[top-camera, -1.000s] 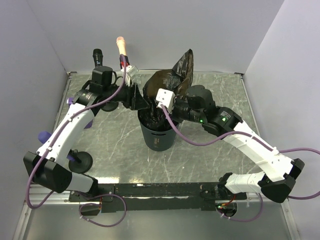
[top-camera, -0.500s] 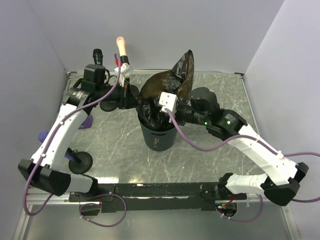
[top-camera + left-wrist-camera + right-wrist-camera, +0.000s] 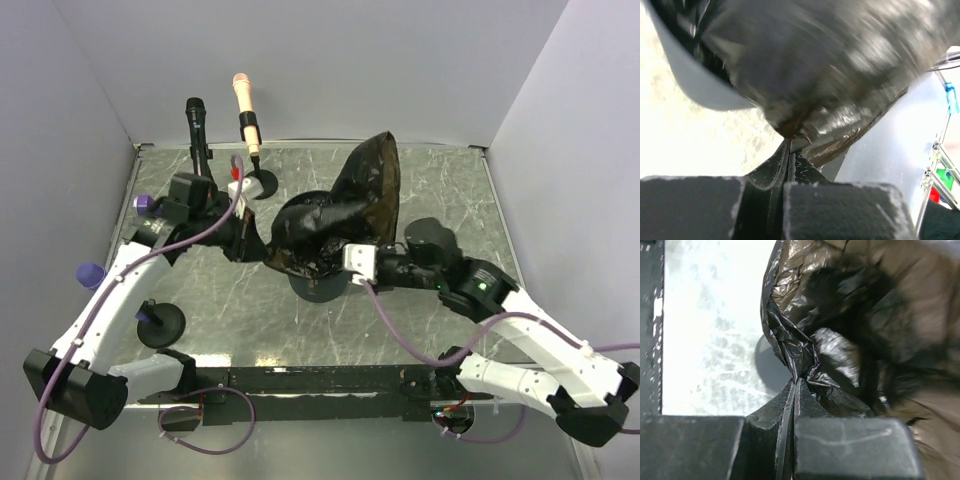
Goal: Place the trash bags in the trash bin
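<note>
Trash bin (image 3: 322, 291): largely covered by the trash bag (image 3: 335, 215) bunched over its top.
Left gripper (image 3: 789, 143): clamped on the trash bag.
Right gripper (image 3: 796, 383): pinching the trash bag.

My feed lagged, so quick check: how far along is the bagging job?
Done: the fingers of the left gripper and right gripper are shut on the trash bag. In hand: the bag hangs stretched between them over the trash bin, hiding its mouth. Left: most of the bag shows above the bin, so it likely needs lowering inside, then releasing.
</note>
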{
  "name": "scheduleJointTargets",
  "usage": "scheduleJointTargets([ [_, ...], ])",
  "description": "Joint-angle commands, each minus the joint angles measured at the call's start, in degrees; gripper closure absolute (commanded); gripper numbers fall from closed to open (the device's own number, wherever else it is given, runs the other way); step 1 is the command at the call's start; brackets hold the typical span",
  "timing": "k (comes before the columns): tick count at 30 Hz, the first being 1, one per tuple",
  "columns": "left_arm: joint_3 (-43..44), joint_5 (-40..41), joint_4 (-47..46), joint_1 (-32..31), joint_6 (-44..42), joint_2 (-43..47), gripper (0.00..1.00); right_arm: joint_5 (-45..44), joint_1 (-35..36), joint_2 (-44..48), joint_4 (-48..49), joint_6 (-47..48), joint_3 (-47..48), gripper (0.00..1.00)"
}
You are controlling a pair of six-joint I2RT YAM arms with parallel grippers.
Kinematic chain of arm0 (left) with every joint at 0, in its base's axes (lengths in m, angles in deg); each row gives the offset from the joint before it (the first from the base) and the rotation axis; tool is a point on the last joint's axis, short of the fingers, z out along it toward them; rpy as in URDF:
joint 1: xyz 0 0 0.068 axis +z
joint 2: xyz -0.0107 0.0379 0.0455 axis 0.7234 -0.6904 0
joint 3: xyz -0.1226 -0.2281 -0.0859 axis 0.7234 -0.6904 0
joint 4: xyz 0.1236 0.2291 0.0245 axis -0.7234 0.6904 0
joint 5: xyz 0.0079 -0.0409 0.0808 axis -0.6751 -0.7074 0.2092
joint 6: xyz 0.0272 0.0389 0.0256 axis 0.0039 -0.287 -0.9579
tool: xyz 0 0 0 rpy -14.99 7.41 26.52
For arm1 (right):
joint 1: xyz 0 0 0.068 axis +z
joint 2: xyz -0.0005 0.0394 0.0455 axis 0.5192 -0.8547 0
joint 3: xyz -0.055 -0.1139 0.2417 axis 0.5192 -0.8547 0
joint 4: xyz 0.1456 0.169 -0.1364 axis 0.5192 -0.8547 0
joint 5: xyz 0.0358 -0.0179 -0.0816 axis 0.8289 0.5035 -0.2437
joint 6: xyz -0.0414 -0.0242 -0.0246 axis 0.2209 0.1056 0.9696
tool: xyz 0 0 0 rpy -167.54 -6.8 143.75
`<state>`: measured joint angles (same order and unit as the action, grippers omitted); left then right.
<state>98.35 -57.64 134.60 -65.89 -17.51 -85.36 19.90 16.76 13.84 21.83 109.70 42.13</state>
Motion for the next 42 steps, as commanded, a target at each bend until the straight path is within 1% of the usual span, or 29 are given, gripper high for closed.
scheduleJointTargets([
  [1,-5.7,1.4,-6.2,0.0,0.2,1.6,0.99,1.6,0.6,-3.3,4.5,0.9,-3.5,1.0],
  [5,-9.2,2.4,-8.1,0.0,-0.4,2.2,0.99,0.6,1.0,-3.8,6.7,-1.3,-7.3,1.0],
  [7,-11.5,3.1,-11.6,0.0,1.4,3.0,0.99,-1.0,1.0,-3.6,7.9,-3.4,-10.0,1.0],
  [9,-14.3,6.1,-17.4,0.0,3.9,3.7,0.99,-2.7,1.0,-3.3,9.2,-4.9,-12.9,0.96],
  [10,-16.0,7.2,-19.9,0.1,4.4,3.9,0.99,-3.5,1.0,-3.3,9.6,-5.2,-13.9,0.96],
  [12,-19.1,10.7,-24.6,0.0,5.3,3.7,0.99,-4.1,1.0,-2.6,9.0,-5.2,-15.3,0.95],
  [14,-20.6,13.3,-27.0,0.3,5.4,3.2,1.0,-3.5,1.0,-1.9,6.4,-5.2,-14.4,0.94],
  [16,-20.6,14.7,-27.4,0.8,5.2,3.0,0.99,-3.2,1.0,-1.3,2.7,-4.9,-12.4,0.87],
  [18,-19.5,15.4,-25.7,1.3,3.7,3.5,0.99,-2.9,1.0,-0.4,-4.7,-4.2,-9.0,0.75],
  [21,-18.2,13.9,-21.9,1.7,-1.4,6.5,0.99,-3.2,1.0,2.4,-13.2,-3.9,-4.9,0.66],
  [22,-18.3,13.4,-21.1,1.8,-1.9,8.6,0.94,-2.8,1.0,3.8,-15.2,-3.9,-3.7,0.64],
  [23,-19.0,13.3,-20.7,1.8,-5.1,11.0,0.84,-1.8,1.1,5.6,-17.2,-3.8,-2.7,0.62],
  [26,-20.7,11.8,-20.0,1.8,-9.4,19.9,0.6,-0.1,0.9,10.1,-21.6,-4.9,0.4,0.57],
  [27,-21.4,11.3,-20.8,1.8,-9.6,23.0,0.53,0.3,0.8,10.6,-23.0,-5.0,1.8,0.56],
  [28,-21.3,11.8,-21.5,1.8,-9.9,25.4,0.42,-0.1,0.6,11.0,-24.2,-5.3,2.8,0.56],
  [29,-20.7,11.0,-21.5,1.8,-11.3,27.5,0.38,-0.8,0.5,11.5,-25.2,-5.8,4.1,0.56],
  [30,-19.3,9.7,-20.7,1.8,-12.7,27.7,0.36,-1.9,0.6,11.7,-25.9,-6.5,5.3,0.56],
  [32,-16.3,6.9,-19.4,1.8,-14.8,26.3,0.33,-6.3,0.4,12.2,-25.7,-9.7,6.7,0.57],
  [34,-14.3,3.6,-20.7,1.5,-16.5,24.8,0.3,-10.3,-0.4,12.5,-24.8,-14.0,7.1,0.57],
  [35,-13.9,2.8,-21.9,1.1,-17.5,24.1,0.24,-9.9,-1.4,12.5,-24.8,-15.2,7.6,0.55],
  [36,-13.4,2.6,-23.2,0.1,-18.9,23.3,0.23,-9.3,-2.1,12.3,-24.5,-17.0,7.9,0.48],
  [37,-12.6,3.1,-23.9,-1.3,-21.1,22.3,0.21,-9.0,-3.0,12.2,-23.8,-18.5,7.9,0.41],
  [38,-11.5,4.3,-24.3,-3.7,-22.9,20.9,0.19,-8.7,-4.3,11.9,-22.7,-20.0,8.2,0.36],
  [40,-9.0,6.8,-23.4,-9.2,-30.0,18.7,0.17,-8.5,-6.4,10.6,-22.0,-22.1,8.9,0.34],
  [42,-7.8,6.8,-22.0,-13.7,-35.2,17.2,0.14,-9.3,-8.8,8.3,-21.3,-24.2,10.0,0.32],
])
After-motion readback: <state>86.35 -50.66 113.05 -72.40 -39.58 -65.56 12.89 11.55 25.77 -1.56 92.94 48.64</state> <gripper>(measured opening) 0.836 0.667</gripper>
